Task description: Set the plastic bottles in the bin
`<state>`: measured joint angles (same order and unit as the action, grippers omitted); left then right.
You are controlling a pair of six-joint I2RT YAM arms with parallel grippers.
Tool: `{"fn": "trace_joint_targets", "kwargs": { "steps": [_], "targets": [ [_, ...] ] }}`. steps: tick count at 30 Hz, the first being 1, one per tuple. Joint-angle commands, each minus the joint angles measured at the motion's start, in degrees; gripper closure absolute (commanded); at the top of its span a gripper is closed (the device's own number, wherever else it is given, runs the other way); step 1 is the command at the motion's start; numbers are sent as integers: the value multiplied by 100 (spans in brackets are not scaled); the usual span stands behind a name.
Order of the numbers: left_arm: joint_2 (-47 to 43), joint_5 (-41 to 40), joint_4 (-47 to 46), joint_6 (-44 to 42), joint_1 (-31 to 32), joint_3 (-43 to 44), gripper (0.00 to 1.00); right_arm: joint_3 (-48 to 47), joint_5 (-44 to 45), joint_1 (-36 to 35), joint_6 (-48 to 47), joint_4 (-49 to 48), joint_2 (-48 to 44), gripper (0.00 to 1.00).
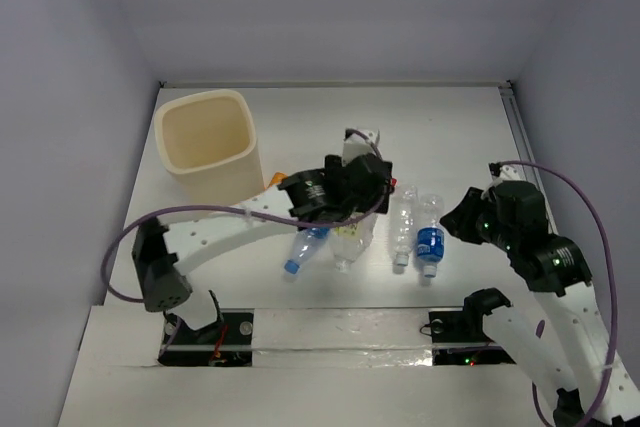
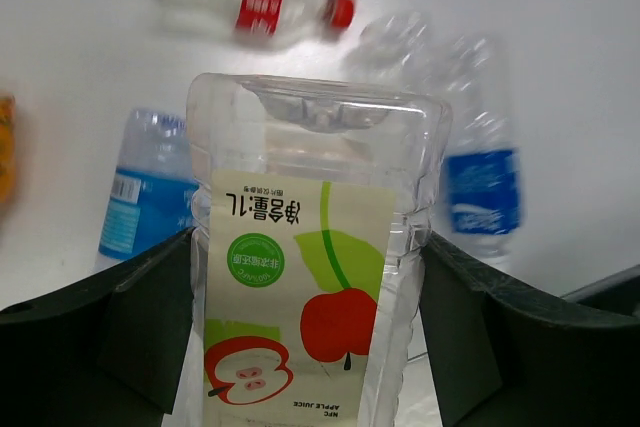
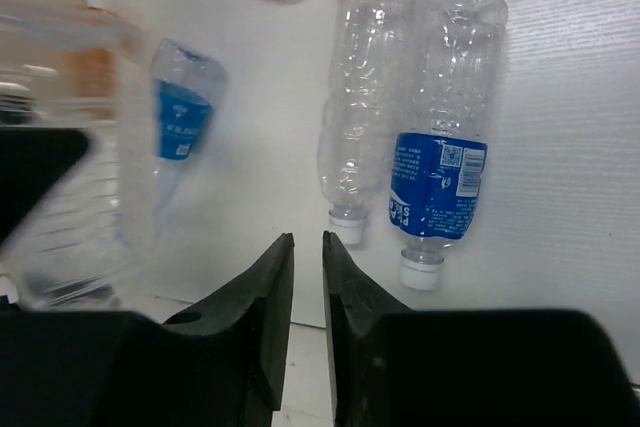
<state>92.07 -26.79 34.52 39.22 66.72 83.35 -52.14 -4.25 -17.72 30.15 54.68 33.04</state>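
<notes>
One juice bottle [image 2: 312, 187] in left gripper [image 2: 310, 242]

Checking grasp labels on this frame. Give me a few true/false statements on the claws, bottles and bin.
1. The left claw grips the apple juice bottle. True.
2. The right claw holds the white-capped blue-labelled bottle. False: the claw is shut on nothing, and that bottle lies on the table ahead of it.
3. The bin has a bottle in it. False: no bottle shows inside it in the top view.
4. The unlabelled clear bottle lies beside the white-capped blue-labelled bottle, both caps pointing the same way. True.
</notes>
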Motion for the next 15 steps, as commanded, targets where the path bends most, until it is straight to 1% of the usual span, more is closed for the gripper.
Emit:
{"fn": "trace_joint_targets", "kwargs": {
  "steps": [1, 2, 3, 5, 7, 8, 10, 11, 12, 14, 15],
  "targets": [
    [-891, -38, 29, -327, -455, 699, 58, 28, 407, -39, -36, -449, 413, 74],
    [-1006, 67, -15, -415, -641, 796, 59, 28, 590, -39, -10, -475, 527, 68],
    [-1198, 138, -85, -624, -1051, 979, 59, 28, 705, -39, 113, -554, 746, 51],
    [-1340, 313, -235, -845, -1537, 1174, 59, 63, 811, -39, 227, -668, 949, 34],
    [-1437, 341, -235, -1125, -1968, 1630, 59, 229, 900, -39, 333, -931, 1283, 18],
    [-1446, 341, -244, -1223, -2344, 1806, 59, 283, 908, 22, 342, -993, 1432, 16],
    [-1438, 349, -367, -1416, -2697, 2289, 59, 371, 1066, 22, 403, -1125, 1915, 14],
    [-1403, 480, -385, -1583, -3082, 2447, 58, 328, 1162, 101, 430, -1100, 2074, 12],
    [-1281, 542, -385, -1645, -3277, 2806, 57, 319, 1303, 189, 448, -1108, 2188, 12],
    [-1157, 465, -358, -1820, -3603, 3142, 57, 406, 1287, 347, 404, -1274, 2408, 12],
    [-1130, 464, -419, -1865, -3944, 3291, 57, 441, 1104, 522, 360, -1336, 2505, 12]
  ]
}}
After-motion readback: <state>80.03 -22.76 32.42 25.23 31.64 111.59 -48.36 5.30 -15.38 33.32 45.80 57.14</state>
